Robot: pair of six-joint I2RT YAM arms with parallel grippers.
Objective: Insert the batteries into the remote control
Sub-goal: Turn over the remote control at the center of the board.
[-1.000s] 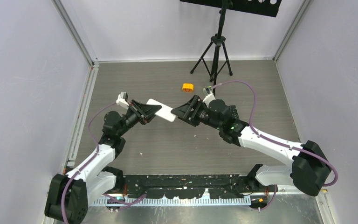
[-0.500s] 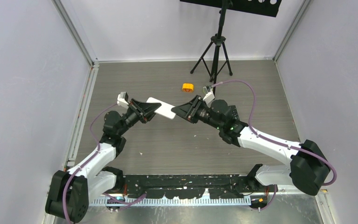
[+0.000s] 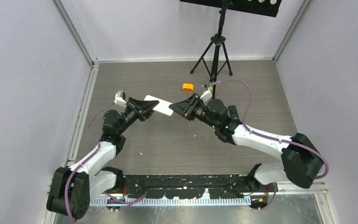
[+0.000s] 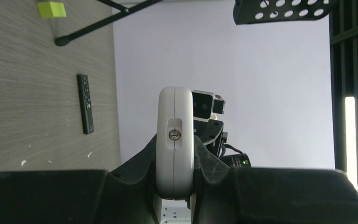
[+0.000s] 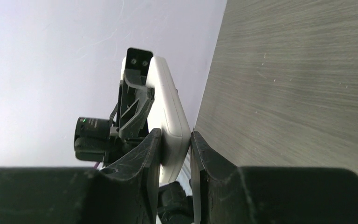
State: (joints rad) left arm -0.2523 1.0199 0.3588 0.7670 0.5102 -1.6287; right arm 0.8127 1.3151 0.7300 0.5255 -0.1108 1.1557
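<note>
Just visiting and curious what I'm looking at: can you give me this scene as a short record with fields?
left pincer: shut on one end of the white remote
right pincer: shut on its other end
white remote: in the air, between the two pincers
lying loose: black remote, orange block, lime green block

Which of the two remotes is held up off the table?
The white remote, clamped at its ends by the left pincer and the right pincer. The black remote lies flat on the table, untouched.
</note>
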